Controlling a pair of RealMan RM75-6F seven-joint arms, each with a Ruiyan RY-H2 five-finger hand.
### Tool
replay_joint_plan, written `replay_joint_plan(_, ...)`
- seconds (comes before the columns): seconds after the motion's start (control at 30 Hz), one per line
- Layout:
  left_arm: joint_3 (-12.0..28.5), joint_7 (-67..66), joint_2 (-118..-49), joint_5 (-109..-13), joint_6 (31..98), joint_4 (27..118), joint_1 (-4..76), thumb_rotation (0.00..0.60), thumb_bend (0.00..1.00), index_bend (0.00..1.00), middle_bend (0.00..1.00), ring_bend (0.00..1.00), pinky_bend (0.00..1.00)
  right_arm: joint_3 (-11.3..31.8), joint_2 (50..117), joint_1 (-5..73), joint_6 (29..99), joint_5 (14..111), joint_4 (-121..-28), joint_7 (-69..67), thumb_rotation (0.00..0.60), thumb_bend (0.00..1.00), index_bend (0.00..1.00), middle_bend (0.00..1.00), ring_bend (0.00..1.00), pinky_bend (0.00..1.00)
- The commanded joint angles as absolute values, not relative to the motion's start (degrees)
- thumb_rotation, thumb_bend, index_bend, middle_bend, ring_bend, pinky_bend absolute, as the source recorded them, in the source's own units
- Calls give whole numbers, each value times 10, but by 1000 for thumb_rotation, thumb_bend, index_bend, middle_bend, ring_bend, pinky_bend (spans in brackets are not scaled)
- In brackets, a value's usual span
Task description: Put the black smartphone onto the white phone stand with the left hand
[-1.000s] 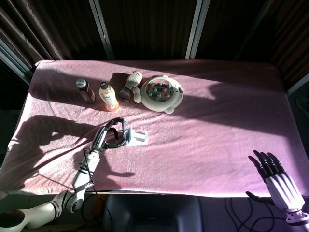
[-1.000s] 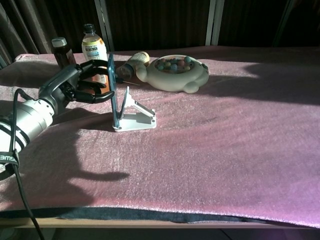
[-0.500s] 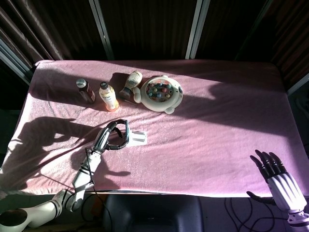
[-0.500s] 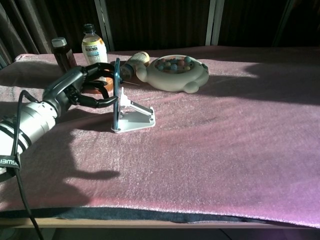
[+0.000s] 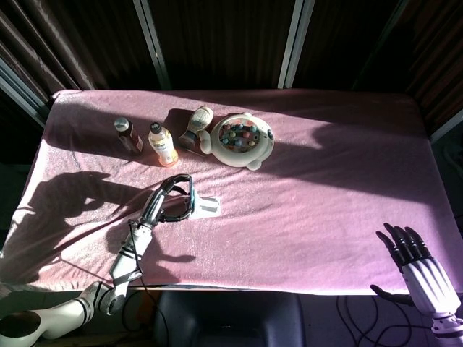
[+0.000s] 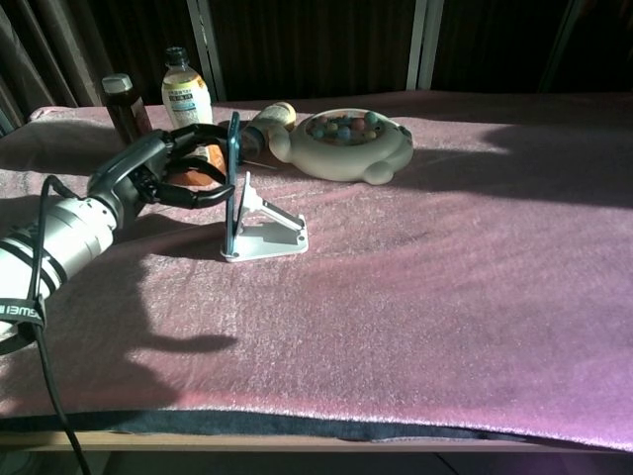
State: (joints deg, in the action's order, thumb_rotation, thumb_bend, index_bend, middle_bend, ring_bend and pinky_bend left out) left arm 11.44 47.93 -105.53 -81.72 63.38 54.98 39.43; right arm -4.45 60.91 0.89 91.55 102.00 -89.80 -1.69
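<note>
The black smartphone (image 6: 231, 178) stands nearly upright on edge, its lower end in the front lip of the white phone stand (image 6: 270, 233). My left hand (image 6: 158, 173) is letting go of the phone from the left, fingers loosened around its top and side. From the head view the phone (image 5: 191, 199) shows as a thin dark strip beside the stand (image 5: 208, 207), with the left hand (image 5: 165, 204) curled around it. My right hand (image 5: 416, 259) hovers off the table's near right edge, fingers spread and holding nothing.
Behind the stand are a dark bottle (image 6: 123, 104), an orange juice bottle (image 6: 185, 92), a lying bottle (image 6: 267, 121) and a round white toy tray of coloured balls (image 6: 343, 143). A pink cloth (image 6: 445, 257) covers the table.
The left hand tilted the phone a little more upright against the stand, and the stand shifted slightly. The right hand stayed at about the same height.
</note>
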Motion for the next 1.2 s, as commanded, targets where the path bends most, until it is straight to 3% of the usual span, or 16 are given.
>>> replay_joint_plan(0.03,113,477,-1055,-819,635,549,395,600,326,204,20,256,56,-45,609,9,915,1020,-898,-17,600,244,0,0,0,0)
replay_joint_plan(0.23,109,466,-1049,-824,637,553,394,600,310,13,0,63,26,-44,610,9,914,1020,-898,-13,600,245,0,0,0,0)
replay_joint_plan(0.37,109,458,-1050,-832,661,555,389,600,295,0,0,2,15,-45,610,9,912,1020,-899,-10,600,244,0,0,0,0)
replay_joint_plan(0.57,90,441,-1013,-862,709,591,368,600,290,0,0,0,0,-44,610,7,914,1017,-898,-11,600,244,0,0,0,0)
replay_joint_plan(0.67,64,332,-949,-873,761,624,321,600,311,0,0,0,0,-41,610,4,915,1006,-900,-8,600,244,0,0,0,0)
replay_joint_plan(0.73,43,190,-884,-850,780,664,271,600,323,0,0,0,0,-36,613,1,915,994,-902,4,600,244,0,0,0,0)
replay_joint_plan(0.8,30,32,-824,-793,797,740,215,600,331,0,0,0,0,-31,616,-1,913,984,-905,17,600,244,0,0,0,0)
replay_joint_plan(0.87,28,-139,-785,-725,864,844,153,600,333,0,0,0,0,-27,622,-3,914,977,-910,33,600,244,0,0,0,0)
replay_joint_plan(0.93,25,-178,-781,-729,927,890,119,600,336,0,0,0,0,-24,629,-3,912,973,-913,50,600,244,0,0,0,0)
replay_joint_plan(1.07,4,-186,-769,-793,961,914,104,600,347,0,0,0,0,-23,634,-1,908,976,-918,63,600,244,0,0,0,0)
replay_joint_plan(1.2,-12,-193,-760,-807,942,924,97,600,346,0,0,0,0,-23,632,0,904,973,-917,60,600,244,0,0,0,0)
